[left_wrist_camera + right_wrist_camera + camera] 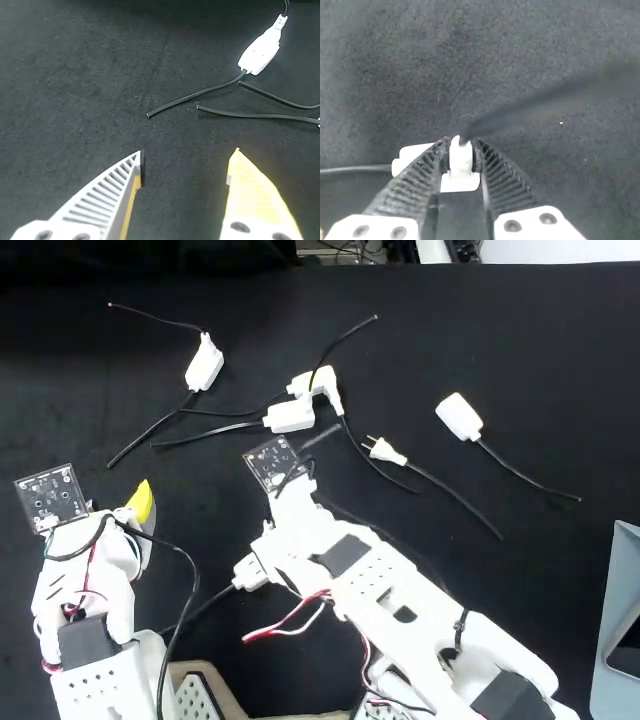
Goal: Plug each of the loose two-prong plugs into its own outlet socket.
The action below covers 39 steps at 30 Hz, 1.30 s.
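The left gripper [187, 152] stands far to the left of the loose two-prong plug [385, 450] and nearer to the arm bases. Its white finger and its yellow finger are spread wide with nothing between them, above the bare black table [80, 380].

Also left of the loose plug, but on the far side of it from the arms, lies a long white connector [204, 365] with a thin black cable at each end. In the left wrist view it lies ahead of the open fingers, well apart from them.

Closer to the loose plug, just left of it, lies an oblong white socket body [290, 417], and black cables run from it to the left. Just behind it are two small white connector pieces [315, 387] that touch each other; I cannot tell if they are joined.

The right gripper [460, 141] is left of the loose plug and a little nearer to the arms. Its two ribbed fingers are narrow and press on a small white plug [460, 161], one finger on each side. A black cable leaves this plug away from the gripper. A second white piece [412, 154] with its own cable lies just outside one finger.

The loose two-prong plug itself lies flat on the table, with its prongs to the left and its cable running right and toward the arms. Nothing grips it.

To the right of it, apart from it, lies a rounded white socket body [459, 416], and its cable runs further right.
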Available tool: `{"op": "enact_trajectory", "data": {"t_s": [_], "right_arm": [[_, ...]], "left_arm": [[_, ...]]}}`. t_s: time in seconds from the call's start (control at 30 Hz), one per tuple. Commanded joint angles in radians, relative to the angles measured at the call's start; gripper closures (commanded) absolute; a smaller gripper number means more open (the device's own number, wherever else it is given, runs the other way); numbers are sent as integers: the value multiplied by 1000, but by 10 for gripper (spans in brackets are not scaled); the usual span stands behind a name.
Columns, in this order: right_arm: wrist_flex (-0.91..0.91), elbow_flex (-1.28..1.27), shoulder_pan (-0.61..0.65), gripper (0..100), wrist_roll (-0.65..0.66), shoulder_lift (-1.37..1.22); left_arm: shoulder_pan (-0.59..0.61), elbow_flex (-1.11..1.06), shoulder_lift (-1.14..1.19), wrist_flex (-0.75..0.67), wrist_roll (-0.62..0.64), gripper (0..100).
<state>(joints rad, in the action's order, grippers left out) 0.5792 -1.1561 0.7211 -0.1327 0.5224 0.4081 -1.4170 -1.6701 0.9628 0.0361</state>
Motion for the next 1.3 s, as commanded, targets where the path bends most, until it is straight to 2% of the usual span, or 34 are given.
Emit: {"op": "enact_trajectory", "data": {"t_s": [0.0, 0.27, 0.5, 0.77, 1.0, 1.27], "right_arm": [[-32, -101, -6, 986, 48, -15], [-29, -102, -6, 986, 54, -7], [-26, -15, -6, 986, 109, -7], [11, 50, -6, 986, 104, -1], [152, 50, -6, 986, 103, 225], [124, -117, -2, 986, 101, 372]], "left_arm": [[2, 4, -8, -23, 8, 726], [2, 4, -8, -23, 8, 726], [2, 4, -8, -23, 6, 726], [2, 4, -8, -23, 6, 726], [2, 4, -8, -23, 6, 726], [1, 4, -8, -25, 6, 726]]}}
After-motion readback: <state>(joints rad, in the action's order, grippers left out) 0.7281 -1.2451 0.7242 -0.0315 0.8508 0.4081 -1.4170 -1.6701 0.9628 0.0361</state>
